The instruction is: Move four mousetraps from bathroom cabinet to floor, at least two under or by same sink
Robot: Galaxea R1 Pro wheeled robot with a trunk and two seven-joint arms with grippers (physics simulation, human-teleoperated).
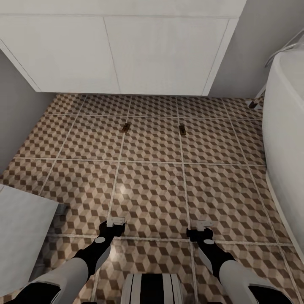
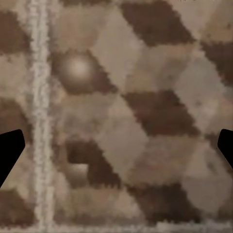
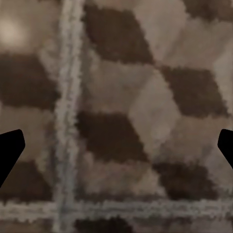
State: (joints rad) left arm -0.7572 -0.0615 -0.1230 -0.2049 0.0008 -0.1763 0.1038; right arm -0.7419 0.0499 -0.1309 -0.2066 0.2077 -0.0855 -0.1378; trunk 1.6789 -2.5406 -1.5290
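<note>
1. Reaching forward and down over the cube-patterned brown, beige and cream tiled bathroom floor (image 1: 152,185), the robot's two black-and-white arms hang low in the head view, the left gripper (image 1: 115,221) and the right gripper (image 1: 202,225) each poised close above a pale grout line.
2. Both grippers' jaws stand wide apart and hold nothing; in the left wrist view the black fingertips (image 2: 9,150) sit at the two sides of the frame with bare tile (image 2: 126,126) between them, and the right wrist view shows the same, its fingertips (image 3: 9,150) flanking a crossing of grout lines (image 3: 68,208).
3. A flat pale grey-white slab (image 1: 23,236), partly cut off, lies at the floor's near left edge, beside the left arm.
4. Farther out, two small tan wooden mousetraps with dark wire lie flat on the tiles, well apart from each other: the left mousetrap (image 1: 125,127) on a grout line, the right mousetrap (image 1: 182,129) just beside the next grout line.
5. Both traps rest near the front edge of the white wall-hung two-door vanity (image 1: 122,50), just out from under it, well apart from the grippers.
6. The curved white bathtub (image 1: 287,139) borders the floor's right edge, grey wall (image 1: 249,46) between it and the vanity.
</note>
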